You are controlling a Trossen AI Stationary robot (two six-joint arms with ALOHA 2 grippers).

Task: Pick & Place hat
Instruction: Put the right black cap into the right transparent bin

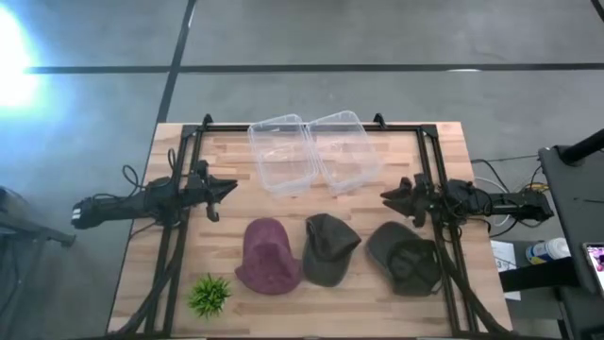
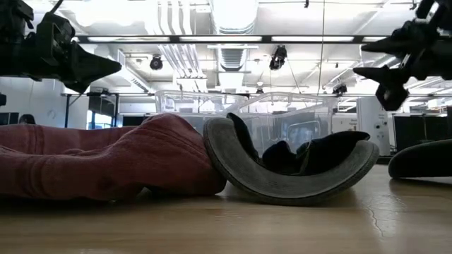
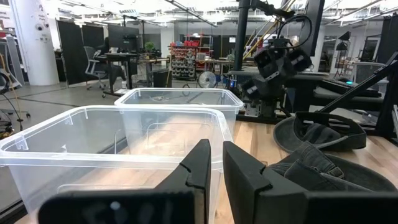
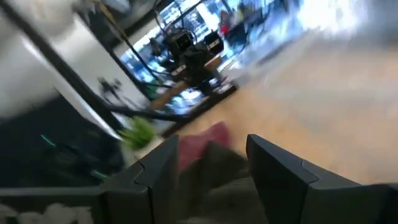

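Three hats lie on the wooden table. A maroon beanie (image 1: 269, 255) (image 2: 106, 162) rests on its side. A grey-green cap (image 1: 330, 247) (image 2: 289, 166) lies beside it, brim toward the near edge. A dark cap (image 1: 406, 257) (image 2: 424, 159) lies at the right. My left gripper (image 1: 222, 192) (image 3: 216, 168) hovers shut above the table, left of the beanie and pointing right. My right gripper (image 1: 389, 196) (image 4: 211, 162) hovers open above the table, on the far side of the dark cap and pointing left. Neither touches a hat.
Two clear plastic bins (image 1: 281, 153) (image 1: 344, 149) stand side by side at the far middle of the table. A small green plant (image 1: 209, 295) sits near the near left corner. Black frame rails (image 1: 175, 236) (image 1: 442, 246) run along both sides. Bare wood lies between the grippers.
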